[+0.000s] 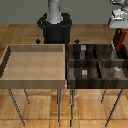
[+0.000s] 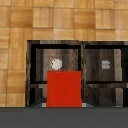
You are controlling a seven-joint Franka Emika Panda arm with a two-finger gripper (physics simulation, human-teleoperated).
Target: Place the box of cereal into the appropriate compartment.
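The cereal box (image 2: 64,88) showed in the lower middle of the wrist view, hanging above the bin (image 2: 35,46), pinched in the gripper (image 1: 120,36) over the bin's far corner at the exterior view's right. It looked light, stiff and smooth, best gripped across its narrow flat faces.

Large light-wood tray (image 1: 34,64) (on thin legs) beside a four-cell bin (image 1: 96,82)

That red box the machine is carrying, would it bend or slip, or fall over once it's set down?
The red box shows flat faces and straight edges, so it probably stays stiff. Its plain, smooth-looking face might slip in a loose hold. It looks narrow under the hand above the dark bin, so set upright it could tip.
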